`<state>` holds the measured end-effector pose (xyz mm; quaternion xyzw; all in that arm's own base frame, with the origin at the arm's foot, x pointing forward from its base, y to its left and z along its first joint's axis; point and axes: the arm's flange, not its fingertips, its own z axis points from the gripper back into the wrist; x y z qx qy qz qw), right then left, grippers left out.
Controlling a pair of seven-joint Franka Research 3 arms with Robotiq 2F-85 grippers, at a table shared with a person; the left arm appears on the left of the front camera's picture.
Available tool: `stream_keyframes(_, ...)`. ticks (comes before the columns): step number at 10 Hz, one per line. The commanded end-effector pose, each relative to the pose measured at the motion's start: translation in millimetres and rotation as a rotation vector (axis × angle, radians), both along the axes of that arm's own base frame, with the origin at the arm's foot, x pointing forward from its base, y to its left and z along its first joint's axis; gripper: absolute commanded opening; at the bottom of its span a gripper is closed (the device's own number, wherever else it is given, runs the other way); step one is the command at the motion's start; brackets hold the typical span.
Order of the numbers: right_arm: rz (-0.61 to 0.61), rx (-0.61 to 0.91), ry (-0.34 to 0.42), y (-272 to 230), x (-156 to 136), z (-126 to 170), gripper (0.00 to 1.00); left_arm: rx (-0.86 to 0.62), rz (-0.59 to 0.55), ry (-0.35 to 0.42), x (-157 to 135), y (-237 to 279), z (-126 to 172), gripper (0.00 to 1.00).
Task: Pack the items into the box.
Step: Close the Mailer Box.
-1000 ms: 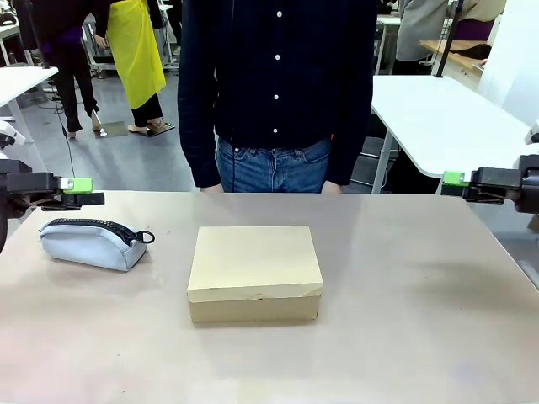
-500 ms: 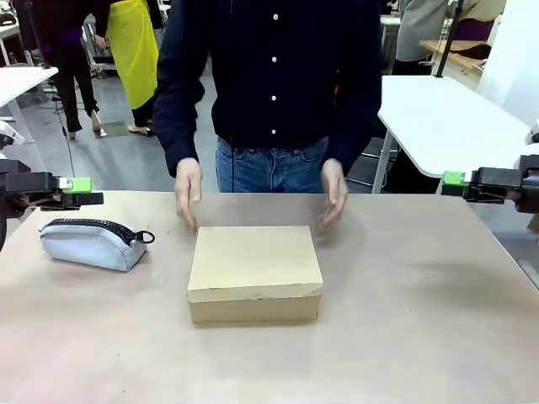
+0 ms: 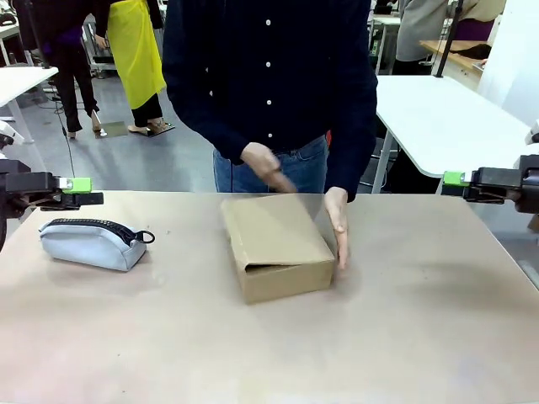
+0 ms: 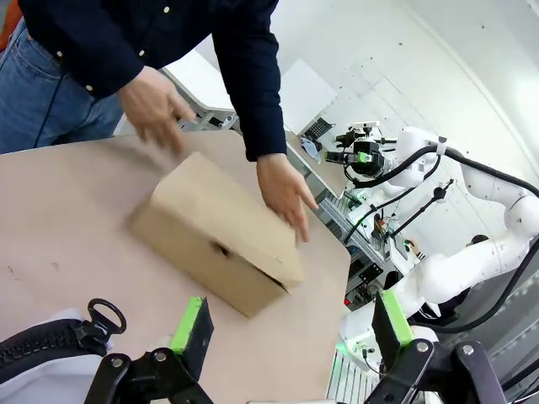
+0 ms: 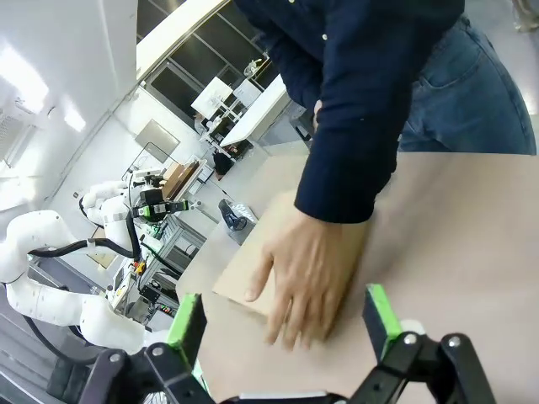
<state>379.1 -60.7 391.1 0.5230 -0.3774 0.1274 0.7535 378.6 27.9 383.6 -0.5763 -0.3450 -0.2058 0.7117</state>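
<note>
The brown cardboard box [image 3: 278,244] lies closed at the table's middle, turned at an angle. A person at the far side holds one hand [image 3: 338,225] flat against its right side, the other hand [image 3: 265,166] blurred above its far edge. The box and the pouch are in view. My left gripper [image 3: 82,192] hovers open at the table's far left, above the pouch. My right gripper [image 3: 456,179] hangs open at the far right edge. In the left wrist view the gripper [image 4: 289,300] faces the box [image 4: 215,231]. In the right wrist view the gripper [image 5: 280,295] faces the hand on the box [image 5: 240,282].
A light-grey zip pouch [image 3: 88,241] with a black zipper lies at the left, below my left gripper; its zipper pull shows in the left wrist view [image 4: 101,318]. White tables stand behind, at the right and the left. Bare tabletop [image 3: 269,353] lies in front of the box.
The person brought both hands from beside the box onto it and turned and slid it toward the right. Both arms stayed still with their grippers open.
</note>
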Motion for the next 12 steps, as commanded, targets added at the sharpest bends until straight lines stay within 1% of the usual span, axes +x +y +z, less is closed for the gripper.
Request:
stream_keyframes(1, 0.002, 0.003, -0.009, 0.1, -0.7, 3.9, 1.00, -0.005, 0.010, -0.022, 0.7, 1.3, 0.7, 1.00)
stream_keyframes(12, 0.002, 0.003, -0.009, 0.1, -0.7, 3.9, 1.00, -0.005, 0.010, -0.022, 0.7, 1.3, 0.7, 1.00)
